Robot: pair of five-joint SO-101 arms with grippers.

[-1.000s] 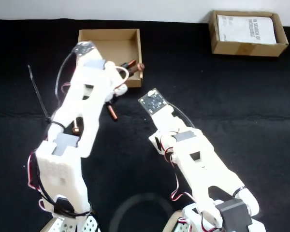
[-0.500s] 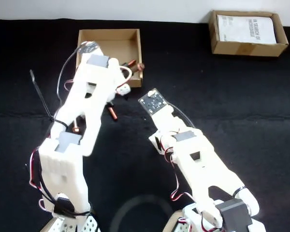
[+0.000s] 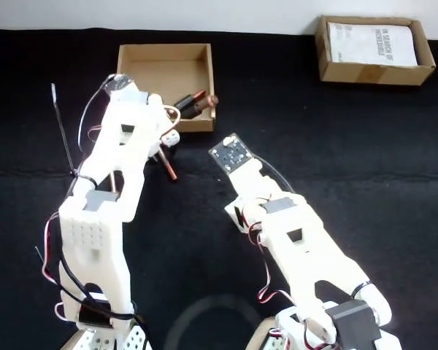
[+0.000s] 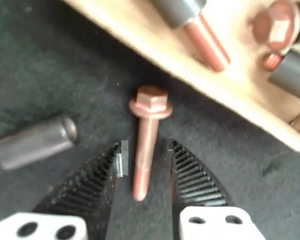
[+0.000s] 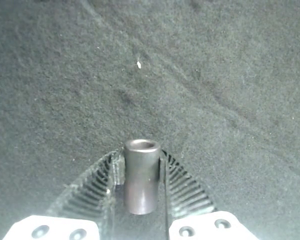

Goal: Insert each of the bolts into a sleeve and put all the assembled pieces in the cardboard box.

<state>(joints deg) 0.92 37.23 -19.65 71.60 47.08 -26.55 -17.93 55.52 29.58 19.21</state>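
Observation:
A copper bolt (image 4: 150, 107) lies on the black cloth between the jaws of my open left gripper (image 4: 146, 145), head toward the cardboard box (image 4: 190, 85). A dark sleeve (image 4: 35, 142) lies loose beside it. From above, the left gripper (image 3: 164, 148) hangs over that bolt (image 3: 170, 168), just in front of the cardboard box (image 3: 135, 52). Assembled bolt-and-sleeve pieces (image 3: 193, 104) rest in the box's near right corner. My right gripper (image 5: 141, 162) is shut on an upright dark sleeve (image 5: 141, 180), above bare cloth.
A second cardboard box (image 3: 372, 71) with a printed sheet sits at the back right. Another copper bolt (image 3: 114, 182) peeks out beside the left arm. The right arm (image 3: 292, 233) stands mid-table, right of the left arm. A black cable tie (image 3: 60, 131) sticks up at left.
My left arm has come down a little by the box's near right corner and now hangs over the loose bolt. The assembled pieces stay in the box. The right arm has not moved.

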